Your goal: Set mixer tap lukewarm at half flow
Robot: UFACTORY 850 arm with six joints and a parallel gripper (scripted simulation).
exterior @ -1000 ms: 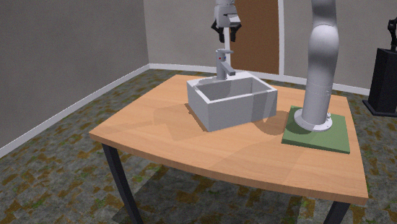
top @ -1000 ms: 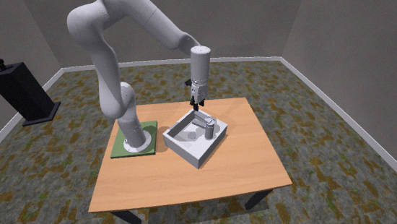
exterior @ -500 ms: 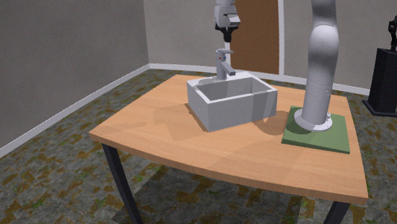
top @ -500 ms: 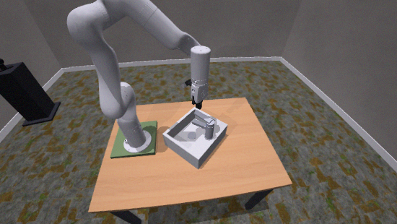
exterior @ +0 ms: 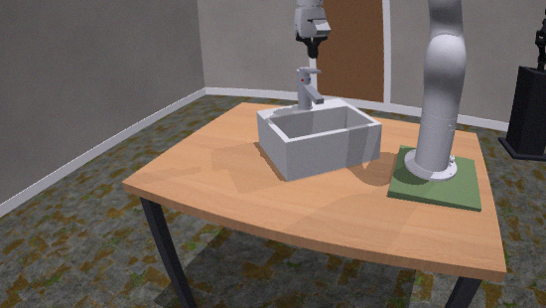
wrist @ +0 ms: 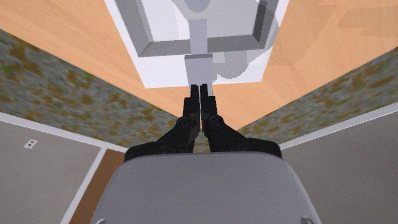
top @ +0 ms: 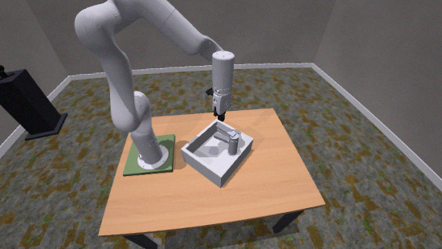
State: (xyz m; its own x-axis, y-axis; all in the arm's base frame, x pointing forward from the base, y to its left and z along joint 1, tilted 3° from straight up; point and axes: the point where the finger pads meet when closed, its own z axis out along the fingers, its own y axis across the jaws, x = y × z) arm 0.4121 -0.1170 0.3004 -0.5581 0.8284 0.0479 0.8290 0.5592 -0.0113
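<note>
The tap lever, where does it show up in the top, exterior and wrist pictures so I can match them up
Top: the lever is right of centre, over the sink's far side, just below the shut gripper.
Exterior: upper centre, atop the tap body, under the gripper.
Wrist: upper centre, just beyond the fingertips.
Shared landmark: the grey sink.

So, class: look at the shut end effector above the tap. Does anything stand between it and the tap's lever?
Nothing visible does. The end effector hangs shut and empty above the lever, apart from it, with only open air between them. The sink sits lower, beneath the tap's spout, out of that path.
</note>
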